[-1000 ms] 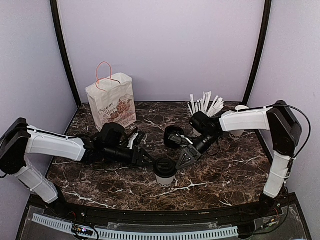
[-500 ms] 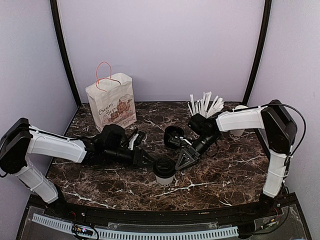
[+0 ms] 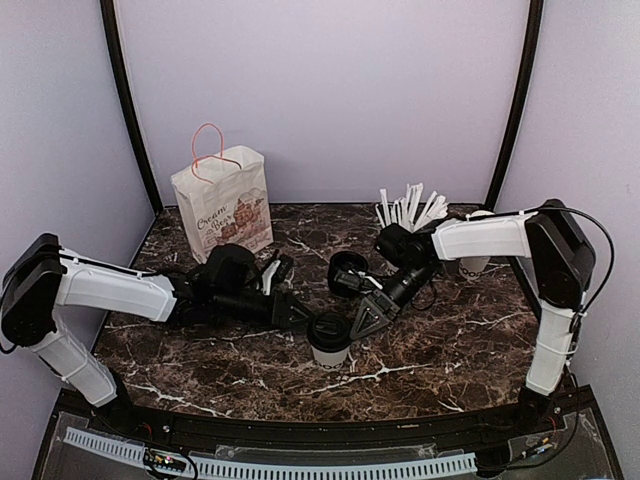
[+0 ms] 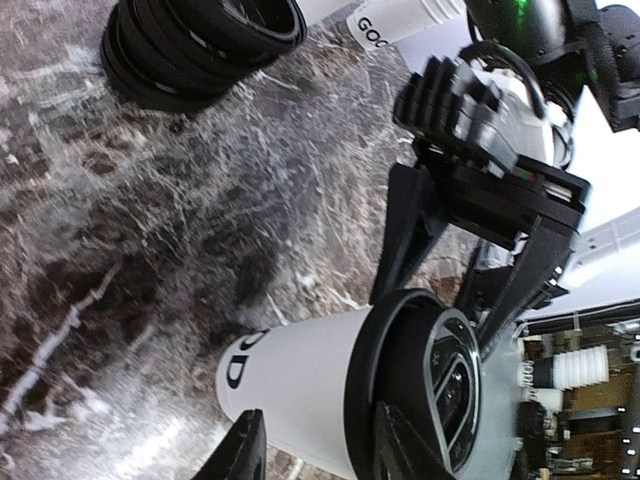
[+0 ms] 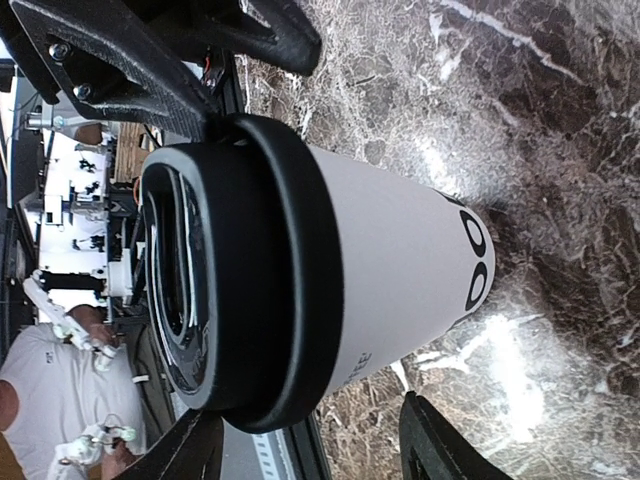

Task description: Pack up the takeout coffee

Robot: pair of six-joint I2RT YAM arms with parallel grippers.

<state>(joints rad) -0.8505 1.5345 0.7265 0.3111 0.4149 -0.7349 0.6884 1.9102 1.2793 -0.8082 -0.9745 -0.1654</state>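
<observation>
Left gripper reaches in low from the left. Its jaws are partly apart and turned on edge, one finger above the other, with nothing clamped between them. In the left wrist view the fingers sit right against the side of the small white paper takeout coffee cup. One is near the dark lettering at the base and one at lid height; cannot tell if they actually touch.

Right gripper comes in from the right, also turned on edge, jaws apart and holding nothing. Its tips are just beside the black plastic dome lid. The right wrist view shows its fingertips stopping just short of the cup.

Cup stands upright with the lid on, on the dark marble-pattern table. It is at front centre, between the two grippers.

Just behind it, near the right gripper, is a short stack of black plastic lids, apart from the cup. Further back and to the right, a white cup of white sticks stands on the table, clear of the rear wall. White lidless paper cups are partly hidden behind the right arm.

At back left, a white paper bag with red cord handles and brown print stands upright, well apart from the coffee. The left arm lies across the table in front of it.
</observation>
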